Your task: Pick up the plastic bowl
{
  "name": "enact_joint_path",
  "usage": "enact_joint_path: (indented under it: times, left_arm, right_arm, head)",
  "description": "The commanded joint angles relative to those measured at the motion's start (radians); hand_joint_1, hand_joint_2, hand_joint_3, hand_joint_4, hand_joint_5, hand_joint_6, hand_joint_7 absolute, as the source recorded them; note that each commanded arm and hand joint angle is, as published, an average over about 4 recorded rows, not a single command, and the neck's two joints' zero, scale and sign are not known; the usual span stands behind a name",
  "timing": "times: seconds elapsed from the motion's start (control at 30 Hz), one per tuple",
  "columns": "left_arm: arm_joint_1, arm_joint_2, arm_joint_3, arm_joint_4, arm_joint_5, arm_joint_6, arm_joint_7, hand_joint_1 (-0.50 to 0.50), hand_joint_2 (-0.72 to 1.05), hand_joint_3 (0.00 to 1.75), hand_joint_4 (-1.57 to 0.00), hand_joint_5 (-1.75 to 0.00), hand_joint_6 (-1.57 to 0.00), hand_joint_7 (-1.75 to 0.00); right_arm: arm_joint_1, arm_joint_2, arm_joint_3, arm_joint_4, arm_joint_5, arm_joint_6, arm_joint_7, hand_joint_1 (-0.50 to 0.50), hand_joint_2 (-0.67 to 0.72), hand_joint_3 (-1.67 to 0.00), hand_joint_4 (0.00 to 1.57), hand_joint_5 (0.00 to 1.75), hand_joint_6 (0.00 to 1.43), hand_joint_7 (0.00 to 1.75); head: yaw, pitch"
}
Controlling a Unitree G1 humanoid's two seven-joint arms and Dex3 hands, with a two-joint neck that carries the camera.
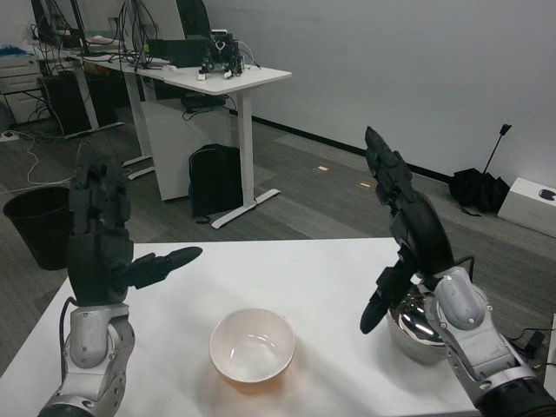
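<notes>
Head view, the only camera: white table (321, 269) fills the lower half of the frame, its near edge cut off by the bottom border; plastic bowl (253, 345), white and empty, sits upright on the table at lower centre, untouched, well apart from both hands.

Left hand (100, 239) at left of frame, raised above the table's left edge, palm side towards the centre; fingers upright and spread, thumb pointing right towards centre; holds nothing; its silver forearm (91, 347) runs down out of the bottom border.

Right hand (408, 217) at right of frame, lifted above the table; fingers extended up and to the left, thumb hanging down towards the table surface; nothing in it; thumb tip is near the rim of the metal bowl (415, 326), contact cannot be judged from this angle; the right forearm (473, 339) covers much of the metal bowl's right side, so only its left wall and part of the rim are visible.

Background: white desk (228, 76) in upper left with monitors and small dark equipment, detail too small to make out; black backpack (213, 178) under it; black bin (36, 228) at far left, partly behind the left hand; white box (534, 204) cut off by the right edge; dark bag (478, 184) by the wall beside it.
</notes>
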Motion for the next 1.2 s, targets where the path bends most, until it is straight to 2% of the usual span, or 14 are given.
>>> enact_joint_path:
  times: [0.03,0.13,0.47,0.53,0.6,0.67,0.8,0.87,0.93,1.03,1.07,1.2]
  left_arm:
    - [0.011,0.005,0.001,-0.004,0.001,-0.010,0.003,-0.50,0.43,0.00,0.00,0.00,0.00,0.00]
    - [0.011,0.005,0.001,-0.004,0.002,-0.010,0.003,-0.50,0.43,0.00,0.00,0.00,0.00,0.00]
    - [0.015,0.006,0.000,-0.002,0.000,-0.009,-0.002,-0.50,0.43,0.00,0.00,0.00,0.00,0.00]
    - [0.020,0.007,0.000,-0.005,0.001,0.000,-0.020,-0.50,0.47,0.00,0.00,0.00,0.00,0.00]
    - [0.027,0.010,0.006,-0.035,0.010,0.054,-0.073,-0.50,0.52,0.00,0.00,0.00,0.00,0.00]
    - [0.039,0.017,0.031,-0.118,0.064,0.173,-0.155,-0.50,0.47,0.00,0.00,0.00,0.00,0.00]
    - [0.071,0.038,0.105,-0.424,0.311,0.549,-0.339,-0.50,0.27,0.04,0.00,0.00,0.00,0.00]
    - [0.071,0.075,0.090,-0.559,0.395,0.707,-0.415,-0.50,0.21,0.02,0.00,0.00,0.00,0.00]
    - [0.055,0.138,0.022,-0.669,0.426,0.858,-0.472,-0.50,0.16,0.02,0.00,0.00,0.00,0.00]
    - [0.023,0.196,-0.068,-0.757,0.437,1.008,-0.533,-0.50,0.16,0.04,0.00,0.00,0.00,0.00]
    - [0.017,0.204,-0.084,-0.766,0.441,1.022,-0.540,-0.50,0.16,0.04,0.00,0.00,0.00,0.00]
    - [-0.046,0.285,-0.224,-0.809,0.453,1.123,-0.581,-0.50,0.16,0.02,0.00,0.00,0.00,0.00]
  right_arm:
    - [-0.011,-0.008,-0.004,0.006,0.008,-0.014,-0.006,-0.46,0.65,0.00,0.00,0.00,0.00,0.00]
    - [-0.011,-0.008,-0.002,0.005,0.008,-0.013,-0.006,-0.46,0.60,0.00,0.00,0.00,0.00,0.00]
    - [-0.011,-0.015,0.019,-0.008,0.007,0.016,0.011,-0.46,0.57,0.00,0.00,0.00,0.00,0.00]
    - [-0.011,-0.016,0.019,-0.008,0.007,0.016,0.011,-0.46,0.57,0.00,0.00,0.00,0.00,0.00]
    - [-0.008,-0.017,0.017,-0.010,0.010,0.016,0.011,-0.46,0.60,0.00,0.00,0.00,0.00,0.00]
    - [-0.006,-0.018,0.013,-0.011,0.014,0.017,0.011,-0.46,0.60,0.00,0.00,0.00,0.00,0.00]
    - [0.001,-0.019,-0.014,-0.006,0.033,0.017,0.012,-0.46,0.57,0.00,0.00,0.00,0.00,0.00]
    - [0.005,-0.019,-0.027,0.000,0.049,0.017,0.011,-0.46,0.55,0.00,0.00,0.00,0.00,0.00]
    - [0.009,-0.018,-0.037,0.010,0.059,0.017,0.011,-0.46,0.57,0.00,0.00,0.00,0.00,0.00]
    - [0.012,-0.014,-0.042,0.025,0.068,0.017,0.011,-0.46,0.60,0.00,0.00,0.00,0.00,0.00]
    - [0.012,-0.014,-0.043,0.029,0.069,0.017,0.011,-0.46,0.60,0.00,0.00,0.00,0.00,0.00]
    - [0.012,-0.014,-0.042,0.063,0.081,0.017,0.011,-0.46,0.60,0.00,0.00,0.00,0.00,0.00]
  head:
    - [-0.001,-0.003]
    - [-0.002,-0.008]
    - [0.001,-0.016]
    - [-0.004,-0.016]
    - [-0.008,-0.020]
    - [-0.011,-0.025]
    - [-0.019,-0.045]
    - [-0.022,-0.055]
    - [-0.026,-0.066]
    - [-0.032,-0.083]
    - [-0.035,-0.091]
    - [-0.042,-0.111]
